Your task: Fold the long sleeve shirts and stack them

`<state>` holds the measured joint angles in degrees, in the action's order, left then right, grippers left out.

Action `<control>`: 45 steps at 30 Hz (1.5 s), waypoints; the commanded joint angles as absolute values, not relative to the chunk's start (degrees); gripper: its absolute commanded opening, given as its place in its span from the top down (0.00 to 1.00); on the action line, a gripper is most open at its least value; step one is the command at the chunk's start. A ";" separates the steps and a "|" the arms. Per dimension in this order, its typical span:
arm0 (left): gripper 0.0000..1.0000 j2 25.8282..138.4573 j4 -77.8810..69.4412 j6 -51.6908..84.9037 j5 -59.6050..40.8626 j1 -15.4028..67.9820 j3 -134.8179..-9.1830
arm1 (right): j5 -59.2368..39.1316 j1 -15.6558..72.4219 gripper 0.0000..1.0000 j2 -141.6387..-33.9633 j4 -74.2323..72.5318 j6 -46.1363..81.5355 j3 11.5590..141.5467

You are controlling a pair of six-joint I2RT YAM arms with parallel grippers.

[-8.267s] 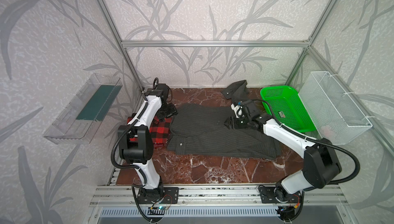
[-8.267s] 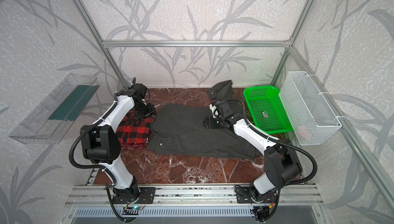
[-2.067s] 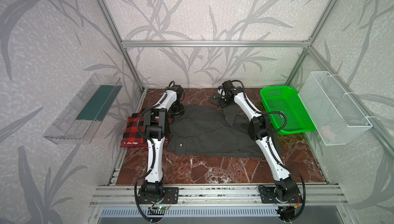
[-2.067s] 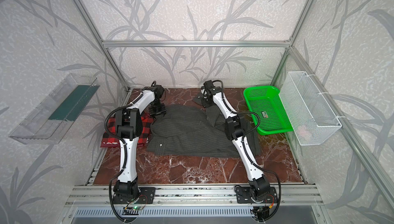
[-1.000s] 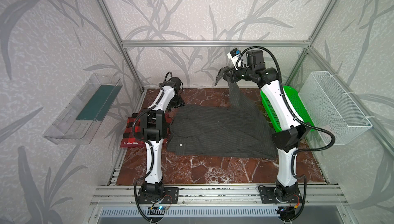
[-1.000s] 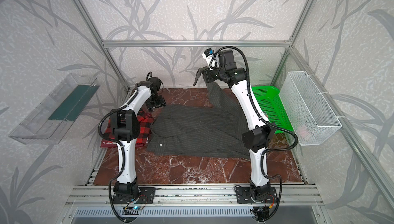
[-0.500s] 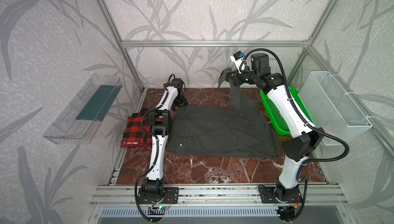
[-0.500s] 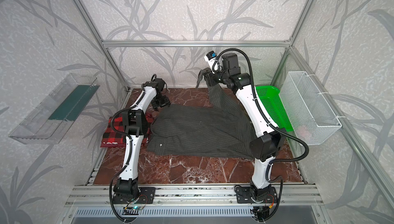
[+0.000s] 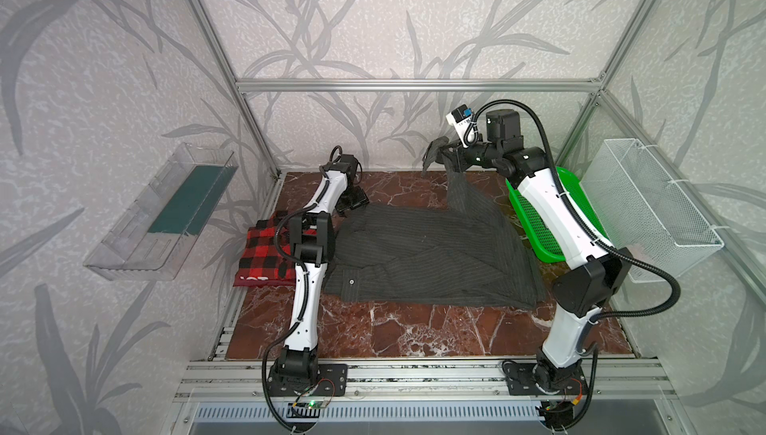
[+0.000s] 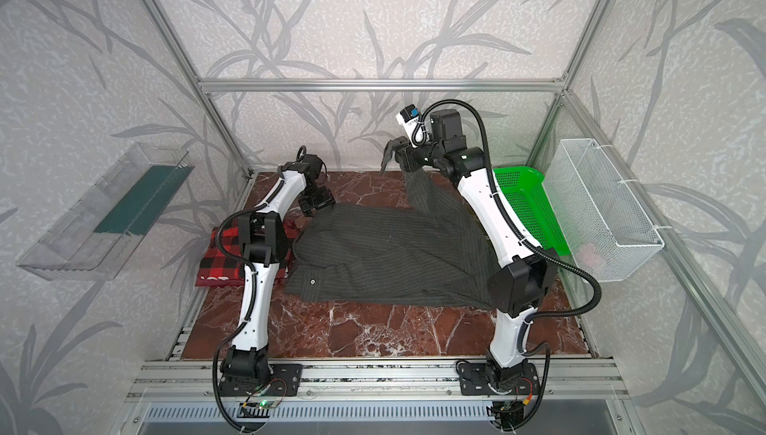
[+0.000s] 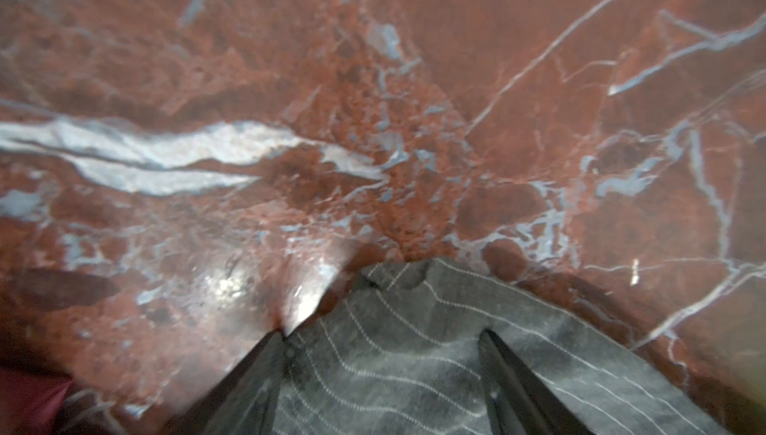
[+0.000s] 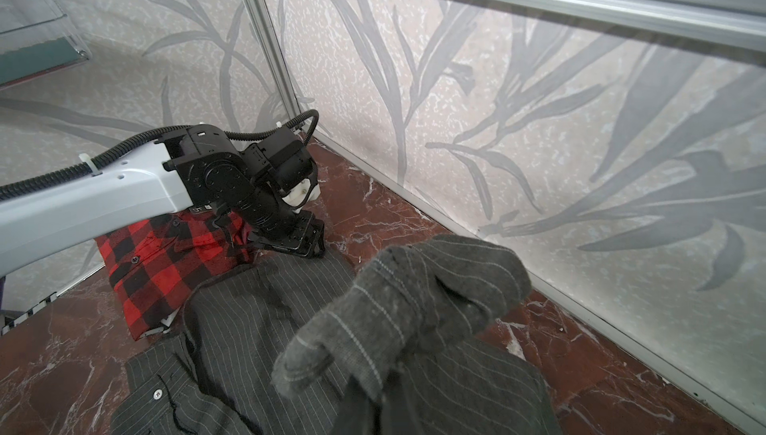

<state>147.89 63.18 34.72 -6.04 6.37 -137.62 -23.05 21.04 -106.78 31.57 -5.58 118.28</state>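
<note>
In both top views, the charcoal pinstriped shirt [image 9: 427,259] [image 10: 385,255] lies spread across the middle of the red marble tabletop [image 9: 393,329], with a white button showing near its front-left corner. The folded red-and-black plaid shirt [image 9: 261,255] [image 10: 215,263] rests just beside it at the table's left edge, partly hidden by the left arm. The right gripper [image 9: 449,155] [image 10: 400,155] hangs high near the back wall, pressed together on one sleeve of the charcoal pinstriped shirt, which slopes down from it to the garment's body. The left gripper [image 9: 352,203] [image 10: 317,203] sits low at the shirt's back-left corner. A green basket [image 9: 539,226] stands at the table's right side behind the right arm, a white wire basket [image 9: 646,205] hangs on the right wall, and a clear bin [image 9: 166,209] hangs on the left wall. In the left wrist view, the left gripper [image 11: 383,333] has its jaws spread, and a pinstriped edge of the shirt [image 11: 414,350] lies flat on the marble between the two dark fingers [image 11: 257,370]. In the right wrist view, the bunched sleeve end [image 12: 398,317] fills the foreground and the right gripper's dark fingers show below, closed on it. Beyond it, the left gripper [image 12: 298,238] rests at the point where the plaid shirt [image 12: 157,271] meets the pinstriped one.
</note>
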 commanded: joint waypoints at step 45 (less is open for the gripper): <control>1.00 120.92 39.66 26.44 11.97 10.51 -106.09 | -11.98 16.48 1.00 -80.93 11.30 7.78 89.15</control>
<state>125.64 48.95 26.89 8.93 10.87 -112.31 -15.40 16.49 -84.47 15.20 5.23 91.13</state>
